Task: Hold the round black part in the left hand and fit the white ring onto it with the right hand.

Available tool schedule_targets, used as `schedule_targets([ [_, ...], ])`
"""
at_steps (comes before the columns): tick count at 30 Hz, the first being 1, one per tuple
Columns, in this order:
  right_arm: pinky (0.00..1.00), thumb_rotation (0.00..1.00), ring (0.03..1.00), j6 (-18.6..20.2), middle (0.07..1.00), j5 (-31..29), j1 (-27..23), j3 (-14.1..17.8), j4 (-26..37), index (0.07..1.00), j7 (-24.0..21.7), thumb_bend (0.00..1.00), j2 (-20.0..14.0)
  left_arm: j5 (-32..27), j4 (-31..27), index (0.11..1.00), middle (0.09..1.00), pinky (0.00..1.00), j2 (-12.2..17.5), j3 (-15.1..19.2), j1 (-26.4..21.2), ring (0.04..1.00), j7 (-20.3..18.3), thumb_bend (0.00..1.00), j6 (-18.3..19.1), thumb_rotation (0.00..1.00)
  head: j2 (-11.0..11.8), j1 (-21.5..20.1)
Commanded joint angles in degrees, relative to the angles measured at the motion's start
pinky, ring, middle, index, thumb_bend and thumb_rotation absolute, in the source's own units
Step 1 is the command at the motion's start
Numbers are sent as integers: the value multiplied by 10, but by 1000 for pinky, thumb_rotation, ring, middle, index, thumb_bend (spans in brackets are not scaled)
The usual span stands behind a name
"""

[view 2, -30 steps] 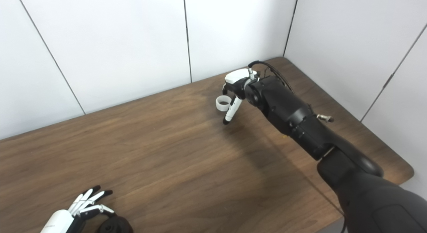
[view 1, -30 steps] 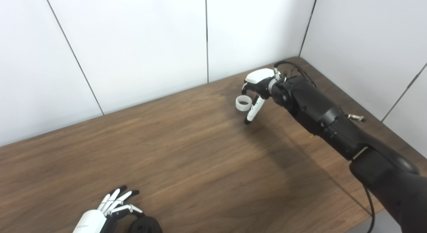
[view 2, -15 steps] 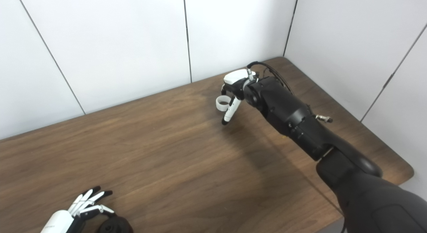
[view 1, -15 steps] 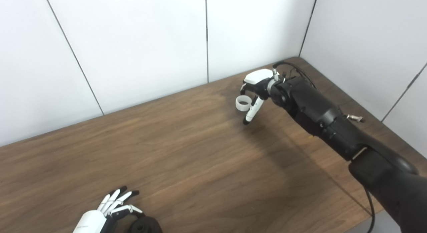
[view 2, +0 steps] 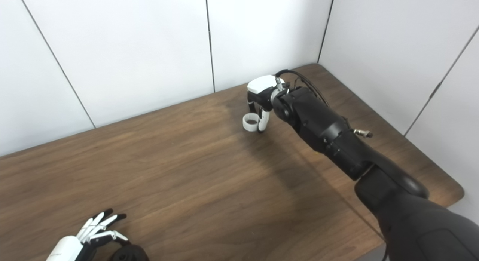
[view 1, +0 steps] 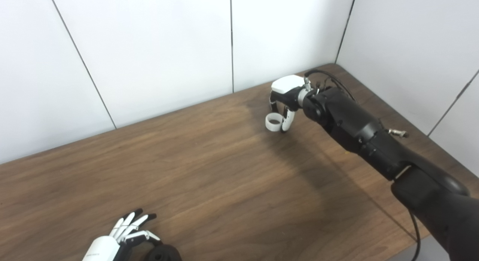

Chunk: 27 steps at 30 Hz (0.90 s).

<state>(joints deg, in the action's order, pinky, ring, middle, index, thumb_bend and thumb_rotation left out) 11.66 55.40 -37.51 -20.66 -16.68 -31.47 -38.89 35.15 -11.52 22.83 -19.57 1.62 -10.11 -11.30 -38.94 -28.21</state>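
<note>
At about 7 o'clock in the left eye view, the left hand [view 1: 112, 243] sits low at the near edge of the worktop [view 1: 209, 186], fingers fanned apart and pointing away from the round black part [view 1: 162, 252], only the thumb reaching to it. The part lies just at the thumb's tip, touching or nearly so; I cannot tell whether the thumb presses it. The hand looks spread wide and not gripping, probably poised to close round the part so it can serve as the steady base.

Across a long bare stretch of wood, at about 1 o'clock, the right hand [view 1: 283, 100] points its fingers down near the back wall. The white ring [view 1: 273, 123] stands with its opening upward at the fingertips, one finger close beside its right wall and another above its rim. The ring seems pinched, though whether it rests on the wood or hangs just clear is unclear. That grip suits carrying it opening-down onto the part, which lies well apart.

Both eye views show about as much of the black part's rounded top, cut by the bottom edge, while the right eye view shows the worktop's rounded right corner.
</note>
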Motion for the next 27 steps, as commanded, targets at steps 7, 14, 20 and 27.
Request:
schedule_targets([
  [7,904,131,961,-8,891,2,-25,5,12,483,20,509,-13,11,-3,480,903,1000,10,-7,14,985,-25,520,7,50,0,0],
  [14,907,134,963,-5,893,0,-23,6,15,484,19,510,-13,11,-4,480,902,1000,11,-7,14,982,-25,520,9,50,-1,1],
  [20,900,138,959,-5,893,-1,-24,7,15,484,19,510,-13,8,-3,480,905,1000,12,-6,13,989,-24,520,11,50,0,1],
  [27,917,138,967,-1,901,-3,-25,9,16,484,16,510,-12,10,0,480,903,1000,12,-6,11,986,-21,519,7,50,1,1],
])
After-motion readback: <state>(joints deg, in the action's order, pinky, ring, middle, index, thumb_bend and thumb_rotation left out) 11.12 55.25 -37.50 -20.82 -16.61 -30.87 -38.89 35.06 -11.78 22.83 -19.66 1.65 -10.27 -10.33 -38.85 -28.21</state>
